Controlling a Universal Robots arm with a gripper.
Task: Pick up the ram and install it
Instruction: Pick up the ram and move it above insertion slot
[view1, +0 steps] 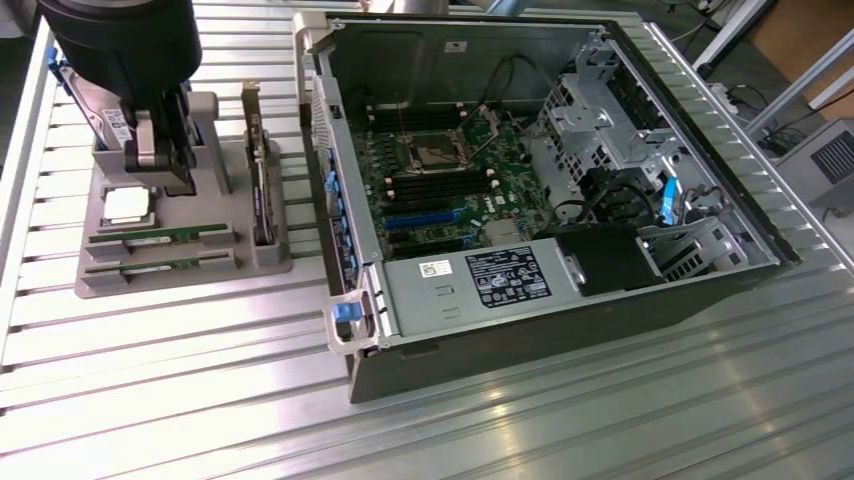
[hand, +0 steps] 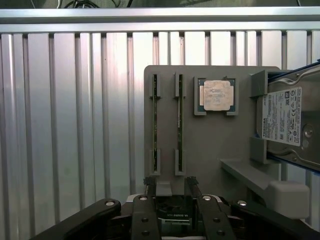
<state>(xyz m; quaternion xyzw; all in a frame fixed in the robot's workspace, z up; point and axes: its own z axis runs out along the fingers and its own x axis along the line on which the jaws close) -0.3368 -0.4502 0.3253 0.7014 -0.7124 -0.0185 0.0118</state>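
Two ram sticks lie on edge in slots of a grey holder tray: one ram stick and a second ram stick beside it. My gripper hangs above the tray, over its back part near the silver processor chip. It is open, with nothing between its fingers. It touches neither stick. The open computer case stands at the exterior view's right, with black memory slots on its motherboard.
An expansion card stands on edge along the tray's side nearest the case. A hard drive sits at the tray's back. The case holds a power supply and drive cages. Everything rests on a ribbed metal table.
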